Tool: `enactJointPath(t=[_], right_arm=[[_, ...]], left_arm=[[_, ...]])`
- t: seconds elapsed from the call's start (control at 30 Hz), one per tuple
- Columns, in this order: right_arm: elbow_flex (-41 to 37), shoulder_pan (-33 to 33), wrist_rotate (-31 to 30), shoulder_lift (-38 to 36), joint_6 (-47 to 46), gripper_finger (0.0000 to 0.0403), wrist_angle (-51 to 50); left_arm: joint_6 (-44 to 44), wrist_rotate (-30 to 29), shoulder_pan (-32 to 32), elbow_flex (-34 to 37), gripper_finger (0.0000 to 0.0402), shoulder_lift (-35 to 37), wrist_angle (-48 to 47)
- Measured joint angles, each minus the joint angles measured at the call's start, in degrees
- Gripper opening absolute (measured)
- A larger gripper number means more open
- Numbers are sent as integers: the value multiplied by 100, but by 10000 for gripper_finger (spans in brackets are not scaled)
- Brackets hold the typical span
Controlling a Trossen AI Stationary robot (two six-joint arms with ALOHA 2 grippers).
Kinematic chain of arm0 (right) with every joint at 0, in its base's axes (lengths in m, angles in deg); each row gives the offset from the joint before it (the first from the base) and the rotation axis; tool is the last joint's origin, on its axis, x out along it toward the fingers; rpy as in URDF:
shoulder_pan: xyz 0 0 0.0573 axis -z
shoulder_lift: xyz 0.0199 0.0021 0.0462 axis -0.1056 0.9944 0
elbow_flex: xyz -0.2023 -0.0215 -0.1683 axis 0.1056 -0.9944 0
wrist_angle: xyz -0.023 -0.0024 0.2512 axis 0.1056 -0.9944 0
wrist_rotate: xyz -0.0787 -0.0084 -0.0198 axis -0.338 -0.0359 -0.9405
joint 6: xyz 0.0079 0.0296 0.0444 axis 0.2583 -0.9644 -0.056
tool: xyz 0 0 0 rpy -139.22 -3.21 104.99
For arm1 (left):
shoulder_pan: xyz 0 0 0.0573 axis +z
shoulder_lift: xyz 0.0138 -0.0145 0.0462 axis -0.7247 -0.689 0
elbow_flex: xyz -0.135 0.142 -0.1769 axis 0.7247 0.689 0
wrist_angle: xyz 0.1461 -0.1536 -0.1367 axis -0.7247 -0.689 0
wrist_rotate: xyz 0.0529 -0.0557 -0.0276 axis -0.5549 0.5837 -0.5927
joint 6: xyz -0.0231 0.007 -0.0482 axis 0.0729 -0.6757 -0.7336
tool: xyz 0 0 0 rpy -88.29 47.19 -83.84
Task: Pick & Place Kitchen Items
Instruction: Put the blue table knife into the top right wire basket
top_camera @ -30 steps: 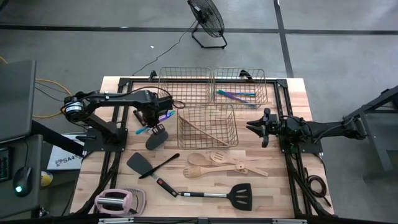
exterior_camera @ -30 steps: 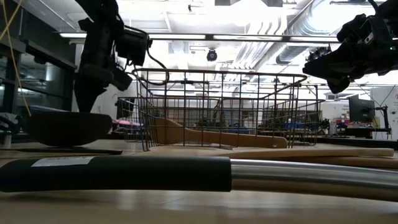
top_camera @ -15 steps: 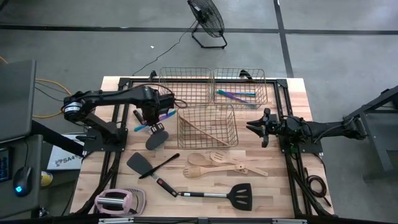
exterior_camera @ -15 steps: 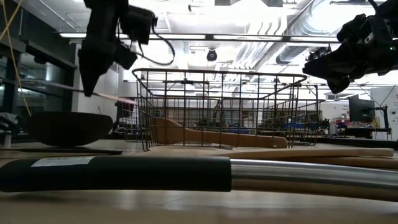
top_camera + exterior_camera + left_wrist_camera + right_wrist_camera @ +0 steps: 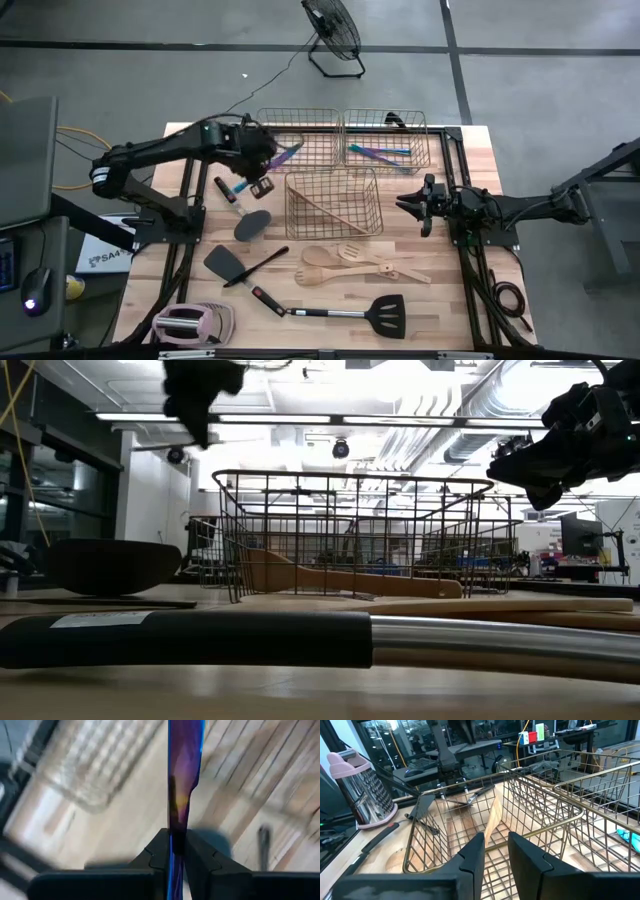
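Note:
My left gripper (image 5: 258,172) is shut on a thin iridescent purple-teal piece (image 5: 285,155), high over the table next to the far left copper basket (image 5: 297,112). It also shows at the top of the low view (image 5: 200,400). More purple-teal pieces (image 5: 378,152) lie in the far right basket. A pale wooden spatula (image 5: 325,210) leans inside the near basket. A black spoon (image 5: 250,222), a black spatula (image 5: 225,265), wooden spoons (image 5: 340,262) and a metal-handled black spatula (image 5: 385,312) lie flat on the table. My right gripper (image 5: 418,205) is open and empty, right of the near basket. My left gripper pinches the purple-teal piece by its flat faces (image 5: 173,837) between its two fingers, partway along its length. The longer part (image 5: 184,770) runs on straight ahead past the fingertips. The piece is lifted clear of the table.
A pink-and-white gadget (image 5: 190,322) lies at the near left corner. Three copper wire baskets stand at the far middle of the table, the near one (image 5: 333,178) between my two arms. A floor fan (image 5: 333,30) stands beyond the table.
My left gripper has risen from the table beside the black spoon and gone toward the far edge and the far left basket. It carries the purple-teal piece, which has come off the table and now hangs clear, turned a little.

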Motion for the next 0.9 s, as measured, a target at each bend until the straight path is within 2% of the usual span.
enactJointPath(t=[0.13,0.33,0.53,0.9], right_arm=[[1,0,0,0,0,78,0],[1,0,0,0,0,78,0],[-1,0,1,0,0,78,1],[-1,0,0,20,0,78,-4]], left_arm=[[294,60,-46,-283,31,-2,757],[1187,584,-272,-295,31,-17,2601],[1570,971,-262,-303,31,-193,4036],[2023,1484,-253,-300,31,-987,5739]])
